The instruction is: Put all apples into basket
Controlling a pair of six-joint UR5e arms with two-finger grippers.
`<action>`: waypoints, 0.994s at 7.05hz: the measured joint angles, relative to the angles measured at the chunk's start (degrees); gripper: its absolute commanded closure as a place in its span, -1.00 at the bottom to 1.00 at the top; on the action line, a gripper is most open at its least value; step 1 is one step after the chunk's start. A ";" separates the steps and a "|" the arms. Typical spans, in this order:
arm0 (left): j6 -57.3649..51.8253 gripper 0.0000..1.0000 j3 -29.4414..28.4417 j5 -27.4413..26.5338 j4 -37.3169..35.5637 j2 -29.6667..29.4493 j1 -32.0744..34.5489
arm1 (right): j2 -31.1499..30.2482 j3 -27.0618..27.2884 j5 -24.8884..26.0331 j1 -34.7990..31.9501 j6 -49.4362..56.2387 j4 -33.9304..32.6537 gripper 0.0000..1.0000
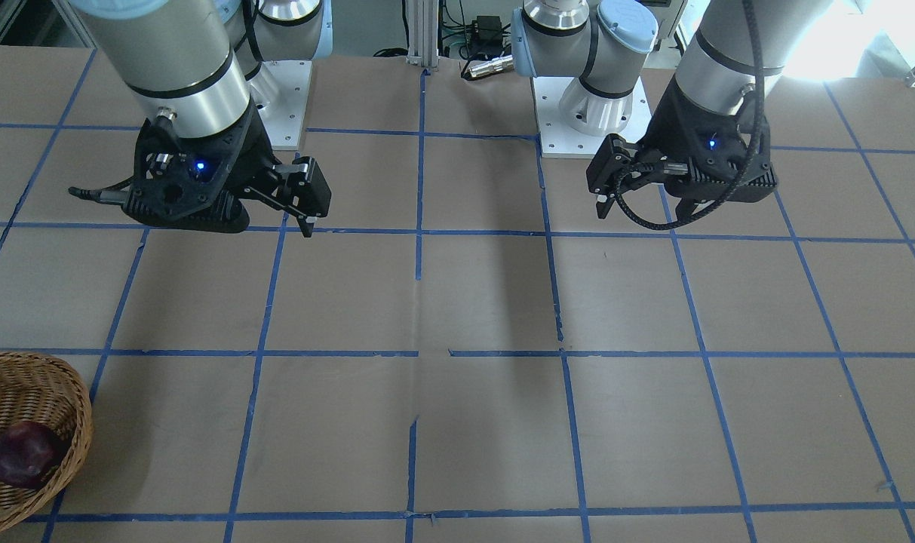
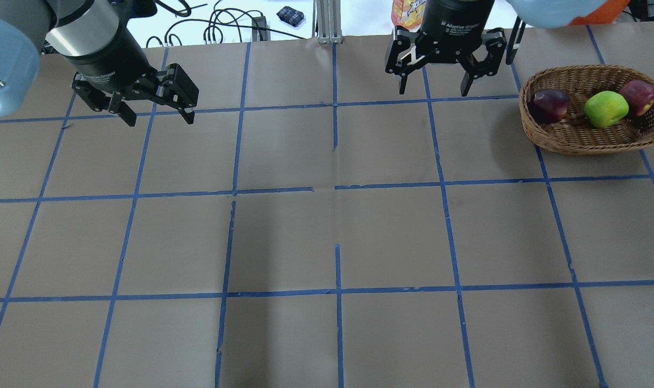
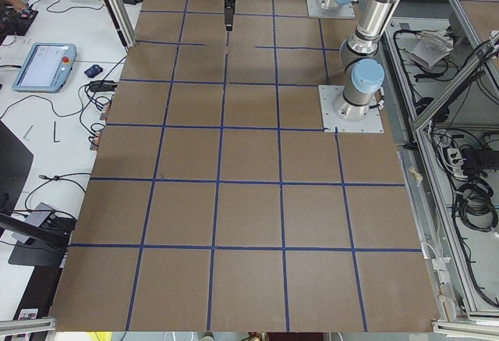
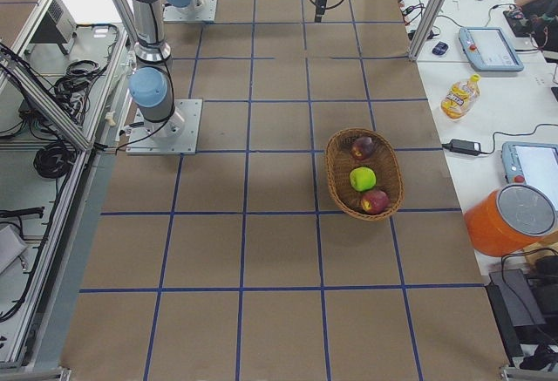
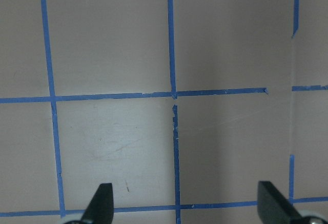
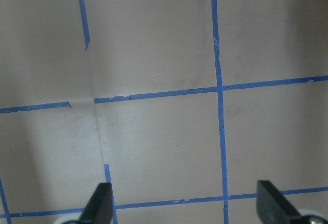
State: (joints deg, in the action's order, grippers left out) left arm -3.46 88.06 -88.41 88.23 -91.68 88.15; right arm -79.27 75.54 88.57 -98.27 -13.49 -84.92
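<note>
Left claw and right claw hang wide open above the table.

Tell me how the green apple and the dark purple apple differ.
Colour: the green apple is bright and light, the dark purple apple is deep maroon. Place: the green apple lies in the middle of the basket, the dark purple apple at one end. Both are round, similar in size, and inside the basket.

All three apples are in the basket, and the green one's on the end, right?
No. In the overhead view the green apple sits in the middle of the basket, between the purple apple and the red apple. All three are inside.
</note>
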 measured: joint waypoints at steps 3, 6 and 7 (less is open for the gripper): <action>-0.24 -1.00 0.07 -0.12 0.33 0.61 0.00 | -4.43 3.30 1.06 2.18 10.34 1.12 -1.00; -0.32 -1.00 0.02 -0.18 0.62 0.71 0.00 | -5.32 4.47 0.85 4.13 13.35 -0.80 -1.00; -0.32 -1.00 -0.13 -0.17 0.65 0.78 0.02 | -5.45 4.53 0.86 4.12 13.39 -0.90 -1.00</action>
